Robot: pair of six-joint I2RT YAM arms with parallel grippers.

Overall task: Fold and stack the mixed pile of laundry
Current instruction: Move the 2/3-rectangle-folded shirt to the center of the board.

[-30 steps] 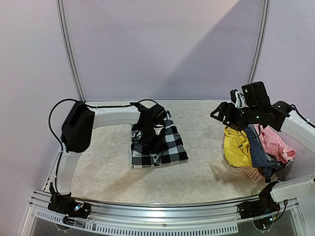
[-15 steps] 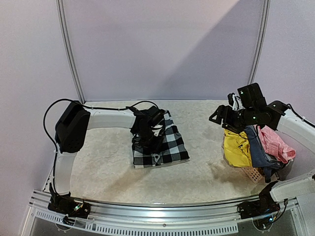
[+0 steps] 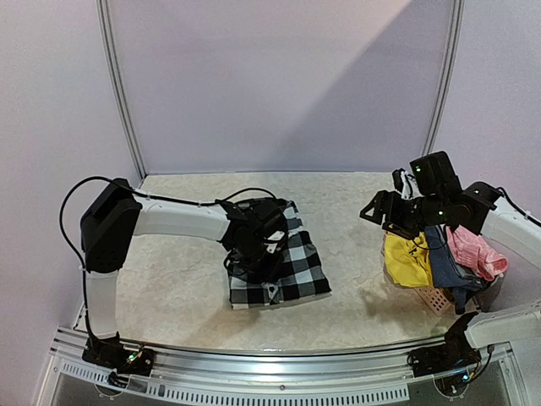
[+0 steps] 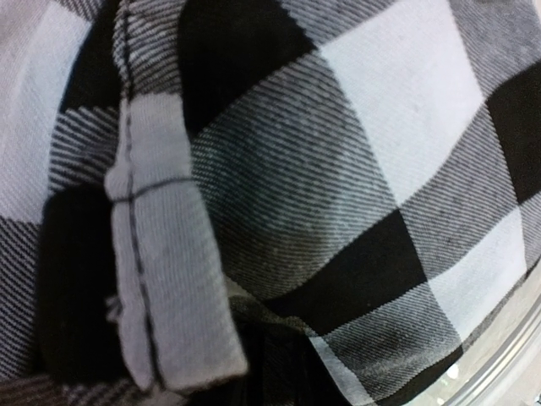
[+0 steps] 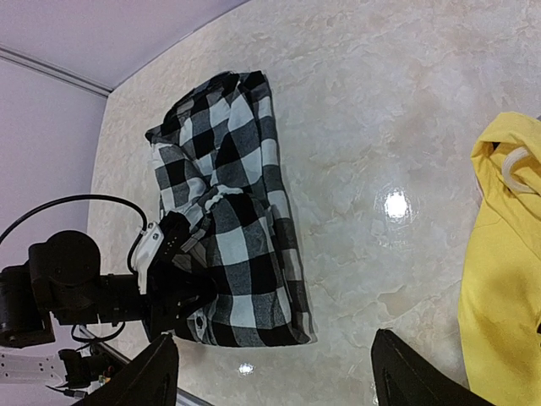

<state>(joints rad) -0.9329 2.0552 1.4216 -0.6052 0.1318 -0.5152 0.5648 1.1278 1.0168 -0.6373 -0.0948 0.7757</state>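
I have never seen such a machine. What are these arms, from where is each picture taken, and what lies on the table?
These are two robot arms fixed at the table's near edge. The wide picture comes from a camera above and behind them; the other two come from cameras on their wrists. On the table lies a black-and-white checked shirt, roughly folded. The left claw is down on it, so its camera sees only cloth; whether it grips, I cannot tell. The right claw hangs open and empty. At the right, a yellow garment, a blue-grey one and a pink one are heaped on a small basket.
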